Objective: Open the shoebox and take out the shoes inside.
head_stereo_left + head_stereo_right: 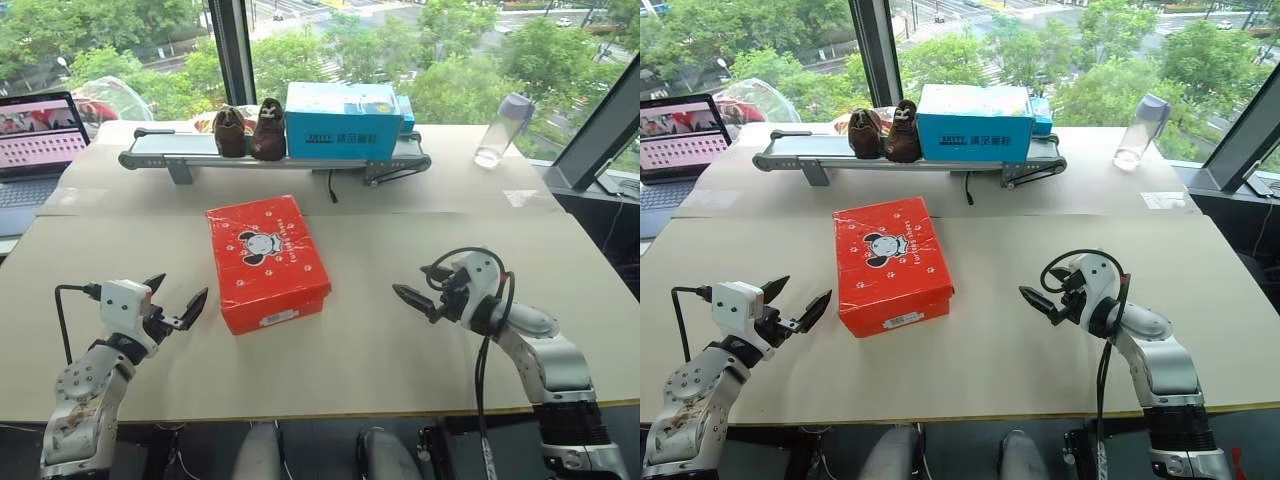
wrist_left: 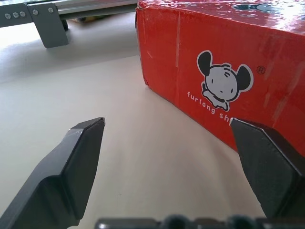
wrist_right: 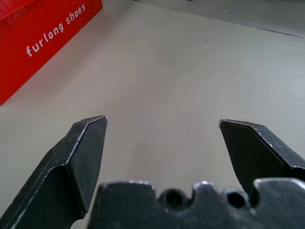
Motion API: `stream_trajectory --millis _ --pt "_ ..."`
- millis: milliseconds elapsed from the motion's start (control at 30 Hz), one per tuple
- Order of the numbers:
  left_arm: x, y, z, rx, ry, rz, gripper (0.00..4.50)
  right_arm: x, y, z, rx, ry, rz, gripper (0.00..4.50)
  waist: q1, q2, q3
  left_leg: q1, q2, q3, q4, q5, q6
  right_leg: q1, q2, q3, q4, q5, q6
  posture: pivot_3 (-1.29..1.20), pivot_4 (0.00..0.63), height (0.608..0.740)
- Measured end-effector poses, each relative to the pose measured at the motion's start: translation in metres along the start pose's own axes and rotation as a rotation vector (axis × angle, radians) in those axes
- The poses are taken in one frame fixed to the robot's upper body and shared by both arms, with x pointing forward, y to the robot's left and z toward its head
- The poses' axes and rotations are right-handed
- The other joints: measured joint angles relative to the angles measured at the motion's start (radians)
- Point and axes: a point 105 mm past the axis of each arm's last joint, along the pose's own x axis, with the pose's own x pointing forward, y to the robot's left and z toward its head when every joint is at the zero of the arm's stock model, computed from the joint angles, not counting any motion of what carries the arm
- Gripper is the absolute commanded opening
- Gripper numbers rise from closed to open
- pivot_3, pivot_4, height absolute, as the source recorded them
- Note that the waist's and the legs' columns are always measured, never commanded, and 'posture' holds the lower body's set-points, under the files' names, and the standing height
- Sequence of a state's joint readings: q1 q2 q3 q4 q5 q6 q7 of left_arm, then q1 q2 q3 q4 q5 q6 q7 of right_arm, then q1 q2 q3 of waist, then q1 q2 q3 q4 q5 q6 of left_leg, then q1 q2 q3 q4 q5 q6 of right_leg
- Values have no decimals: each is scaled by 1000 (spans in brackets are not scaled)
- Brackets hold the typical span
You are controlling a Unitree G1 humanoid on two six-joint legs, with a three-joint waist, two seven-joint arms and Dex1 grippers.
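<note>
A pale beige surface (image 1: 380,350) runs back to tall windows (image 1: 450,50) with dark frames, daylight pouring in over green treetops and a road outside (seen from well above). A second pale surface (image 1: 470,185) adjoins behind it.

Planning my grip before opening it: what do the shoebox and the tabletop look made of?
Shoebox: looks like cardboard with a glossy red-orange printed skin; the lid shows creases, wrinkles and shiny glare, so it is probably thin and slippery. Lid is shut.
Tabletop: a matte beige sheet, smooth and flat with no glare; could be laminate or board, and I cannot tell which.
</note>
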State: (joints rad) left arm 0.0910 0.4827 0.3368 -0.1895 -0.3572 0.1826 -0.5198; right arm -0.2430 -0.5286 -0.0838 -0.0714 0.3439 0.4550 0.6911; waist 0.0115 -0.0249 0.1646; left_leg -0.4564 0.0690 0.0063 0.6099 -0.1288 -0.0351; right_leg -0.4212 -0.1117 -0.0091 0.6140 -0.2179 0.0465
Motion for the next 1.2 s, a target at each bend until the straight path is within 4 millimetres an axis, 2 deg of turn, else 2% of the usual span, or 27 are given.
stream_trajectory --millis 100,200,267,333,400,500,600,633,733,900,1067,1200 --pt "0 2 0 -2 0 8 4500 1 0 0 5 -2 -4 4454 0 0 0 0 0 0 0 0 0 0 0 0 0 0 0 0 150 740" --pt "0 19 8 -54 -27 44 4500 6 -1 4 5 -14 -5 4454 -1 0 0 0 0 0 1 0 0 0 0 0 2 0 0 0 150 740" --pt "-1 29 25 -65 -60 32 4500 10 -4 14 -11 -29 2 4454 -4 0 0 0 0 0 1 0 0 0 0 0 2 0 0 0 150 740" --pt "0 39 56 -65 -118 0 4500 14 -7 35 -46 -53 33 4454 -3 0 0 0 0 0 1 0 0 0 0 0 2 0 0 0 150 740" --pt "0 38 81 -32 -156 -48 4500 17 -6 52 -67 -83 66 4454 -4 0 0 0 0 0 0 1 1 0 0 0 1 0 0 0 150 740" --pt "-2 32 98 30 -118 -154 4500 21 1 62 -96 -68 143 4454 -3 0 0 0 0 0 -1 2 2 0 0 0 1 -2 -1 0 150 740" --pt "-3 29 106 58 -99 -214 4500 25 12 63 -106 -44 212 4454 -3 0 0 0 0 0 -2 3 3 -1 1 0 1 -2 -1 0 150 740" --pt "-3 28 107 62 -99 -222 4500 26 13 64 -107 -39 223 4216 -3 0 0 0 0 0 -2 3 4 -1 1 0 1 -2 -1 0 150 740" --pt "-2 27 114 75 -100 -257 3724 29 20 73 -119 -40 264 3369 -3 0 1 0 1 0 -2 3 3 -1 1 0 1 -2 -1 0 150 740" --pt "-3 15 132 95 -130 -369 1810 25 34 99 -172 -74 347 1680 -2 0 1 0 1 0 -1 2 -2 -1 1 0 2 -2 -1 0 150 740" --pt "-3 9 132 74 -118 -420 40 21 35 98 -159 -49 373 8 -1 0 1 0 1 0 -1 3 -3 -1 1 0 2 -2 -1 0 150 740" --pt "-3 6 135 82 -115 -458 40 22 35 100 -173 -42 375 8 -2 0 1 0 1 0 -1 4 -2 -1 1 0 3 -2 -1 0 150 740"
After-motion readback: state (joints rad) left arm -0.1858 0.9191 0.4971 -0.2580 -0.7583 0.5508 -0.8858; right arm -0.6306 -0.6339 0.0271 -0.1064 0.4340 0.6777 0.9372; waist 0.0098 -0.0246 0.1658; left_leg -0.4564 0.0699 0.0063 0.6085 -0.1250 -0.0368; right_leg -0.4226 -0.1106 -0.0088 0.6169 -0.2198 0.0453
